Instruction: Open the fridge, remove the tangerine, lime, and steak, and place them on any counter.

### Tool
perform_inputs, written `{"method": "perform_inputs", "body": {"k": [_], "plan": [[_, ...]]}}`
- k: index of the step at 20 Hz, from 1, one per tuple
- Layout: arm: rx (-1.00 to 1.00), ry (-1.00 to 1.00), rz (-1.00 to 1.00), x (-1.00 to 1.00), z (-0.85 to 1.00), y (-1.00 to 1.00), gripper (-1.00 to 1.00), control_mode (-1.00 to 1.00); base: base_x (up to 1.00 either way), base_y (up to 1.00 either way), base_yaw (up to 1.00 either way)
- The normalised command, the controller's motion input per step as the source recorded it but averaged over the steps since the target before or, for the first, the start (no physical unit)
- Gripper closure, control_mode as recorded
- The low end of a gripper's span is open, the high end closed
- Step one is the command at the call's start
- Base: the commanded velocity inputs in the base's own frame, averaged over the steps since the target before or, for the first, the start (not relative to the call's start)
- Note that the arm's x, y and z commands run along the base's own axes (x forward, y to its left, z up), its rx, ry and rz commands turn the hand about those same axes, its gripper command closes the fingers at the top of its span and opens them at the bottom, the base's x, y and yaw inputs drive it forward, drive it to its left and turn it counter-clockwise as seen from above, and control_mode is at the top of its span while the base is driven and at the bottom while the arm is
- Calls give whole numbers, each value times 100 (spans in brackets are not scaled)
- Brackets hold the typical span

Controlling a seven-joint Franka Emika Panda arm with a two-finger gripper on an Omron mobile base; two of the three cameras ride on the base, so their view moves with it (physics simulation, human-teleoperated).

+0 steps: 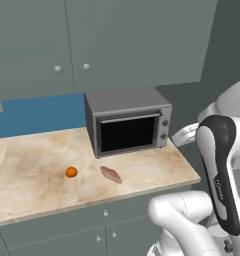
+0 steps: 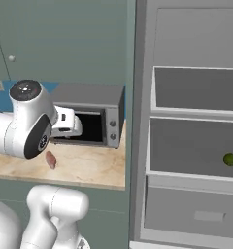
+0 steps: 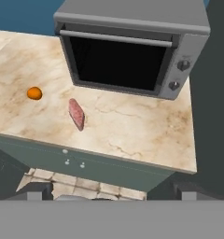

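Right now you have the arm folded high over the bench (image 1: 37, 200), its white forearm reaching across toward the toaster oven (image 1: 128, 127). In the hand view the fingers (image 3: 109, 198) barely show at the bottom edge, one grey tip at each side, so they stand wide apart and hold nothing. They hover off the front edge of the bench, looking down at it.

No writing or brand can be read on the oven; you see only its two round knobs at the right of its dark door.

The steak (image 1: 111, 174) lies flat on the bench in front of the oven, its long axis slanting from the oven's side toward the front edge. The tangerine (image 1: 71, 172) sits near its left, apart from it.

In the right base view the fridge (image 2: 186, 146) stands open, and the lime (image 2: 230, 159) rests on a middle grey shelf, toward the right.
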Motion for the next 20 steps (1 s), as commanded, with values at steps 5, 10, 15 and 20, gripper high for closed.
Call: {"method": "perform_inputs", "body": {"k": [5,10,15,20], "plan": [[0,0,0,0,0,0,-100,100,-83,-68,-29],[0,0,0,0,0,0,-100,100,-100,-33,-28],[0,0,0,0,0,0,-100,100,-97,-20,-38],[0,0,0,0,0,0,-100,100,-100,-63,-12]]}}
